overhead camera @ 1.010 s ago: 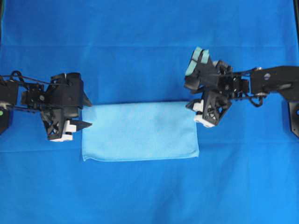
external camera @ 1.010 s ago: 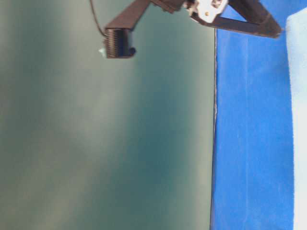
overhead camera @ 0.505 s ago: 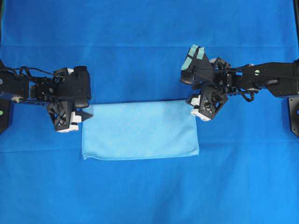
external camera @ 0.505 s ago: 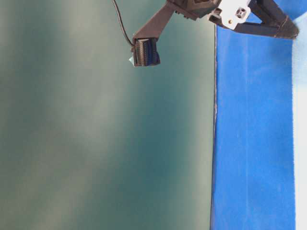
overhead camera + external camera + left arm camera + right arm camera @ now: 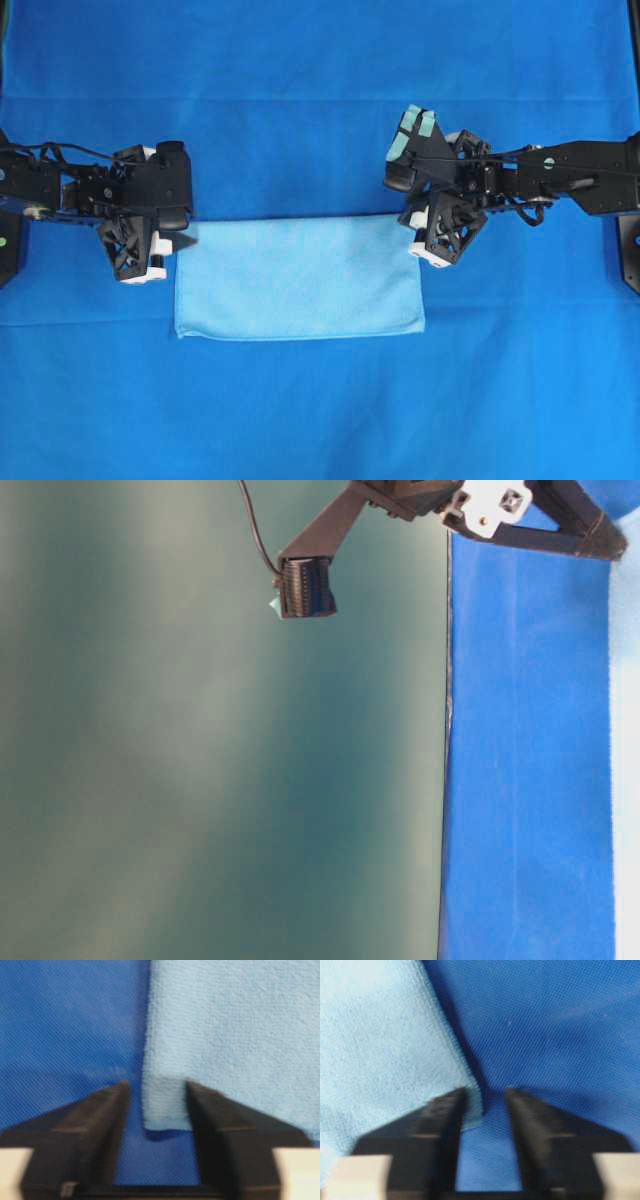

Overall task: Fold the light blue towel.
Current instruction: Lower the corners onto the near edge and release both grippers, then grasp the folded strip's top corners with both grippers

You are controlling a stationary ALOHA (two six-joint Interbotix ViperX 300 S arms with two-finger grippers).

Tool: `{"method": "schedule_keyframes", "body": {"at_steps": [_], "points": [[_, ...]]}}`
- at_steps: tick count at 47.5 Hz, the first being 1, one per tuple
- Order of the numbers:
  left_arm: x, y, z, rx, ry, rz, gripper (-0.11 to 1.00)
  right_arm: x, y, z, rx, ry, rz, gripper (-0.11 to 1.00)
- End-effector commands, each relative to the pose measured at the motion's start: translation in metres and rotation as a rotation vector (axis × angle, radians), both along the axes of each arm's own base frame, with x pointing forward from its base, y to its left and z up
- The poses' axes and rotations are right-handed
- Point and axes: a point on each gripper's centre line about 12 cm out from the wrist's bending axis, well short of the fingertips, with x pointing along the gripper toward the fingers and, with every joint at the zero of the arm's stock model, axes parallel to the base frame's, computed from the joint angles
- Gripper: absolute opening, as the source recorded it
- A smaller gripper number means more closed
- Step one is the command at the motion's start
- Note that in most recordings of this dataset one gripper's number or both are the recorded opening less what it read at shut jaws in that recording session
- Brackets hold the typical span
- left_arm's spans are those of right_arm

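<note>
The light blue towel (image 5: pixel 300 275) lies flat on the deep blue cloth as a wide rectangle, folded once. My left gripper (image 5: pixel 181 240) is down at its far left corner. In the left wrist view that corner (image 5: pixel 162 1105) sits between the two dark fingers of the left gripper (image 5: pixel 156 1087), with blue cloth showing beside it. My right gripper (image 5: pixel 408 222) is at the far right corner. There the tip of the light blue towel (image 5: pixel 472 1105) lies against one finger of the right gripper (image 5: pixel 485 1092), with a gap to the other. Both pairs of jaws stand apart and look blurred.
The royal-blue cloth (image 5: pixel 320 80) covers the whole table. In the table-level view its edge (image 5: pixel 447 730) meets a dark green wall (image 5: pixel 200 780), and a black finger (image 5: pixel 560 535) reaches down to the cloth by the towel's edge (image 5: pixel 628 680).
Both grippers moved in onto the towel's far corners, the left toward the far side, the right downward. Their jaws have narrowed around the corners over the last half second.
</note>
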Motion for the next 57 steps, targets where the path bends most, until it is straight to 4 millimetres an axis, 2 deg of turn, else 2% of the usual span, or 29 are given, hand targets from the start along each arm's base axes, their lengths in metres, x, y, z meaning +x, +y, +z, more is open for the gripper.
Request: {"method": "schedule_keyframes", "body": {"at_steps": [1, 4, 6, 19, 26, 30, 45, 52, 57], "points": [[0.003, 0.001, 0.005, 0.004, -0.015, -0.001, 0.27, 0.003, 0.000, 0.003, 0.000, -0.014, 0.001, 0.26], [0.003, 0.001, 0.004, 0.005, -0.013, -0.002, 0.11, 0.002, 0.000, 0.002, 0.001, -0.009, -0.001, 0.06], [0.003, 0.001, 0.004, 0.004, -0.012, -0.002, 0.03, 0.002, 0.000, 0.002, 0.001, -0.008, -0.001, -0.01], [0.002, 0.001, 0.004, 0.001, -0.002, 0.001, 0.01, 0.002, 0.000, 0.003, 0.003, -0.013, -0.004, 0.00], [0.004, 0.001, 0.013, -0.002, 0.007, 0.002, 0.01, 0.001, 0.000, 0.017, -0.002, -0.028, -0.008, 0.00], [0.005, 0.001, 0.024, -0.002, 0.007, 0.000, 0.01, 0.000, -0.001, 0.035, -0.009, -0.051, -0.012, 0.00], [0.007, 0.001, 0.090, 0.006, -0.121, -0.003, 0.01, -0.011, 0.001, 0.089, -0.029, -0.133, -0.018, 0.00], [0.000, 0.000, 0.108, 0.008, -0.169, -0.003, 0.01, -0.015, 0.005, 0.109, -0.036, -0.163, -0.010, 0.00], [-0.004, 0.000, 0.111, 0.009, -0.182, -0.003, 0.01, -0.019, 0.005, 0.117, -0.039, -0.186, -0.009, 0.00]]}}
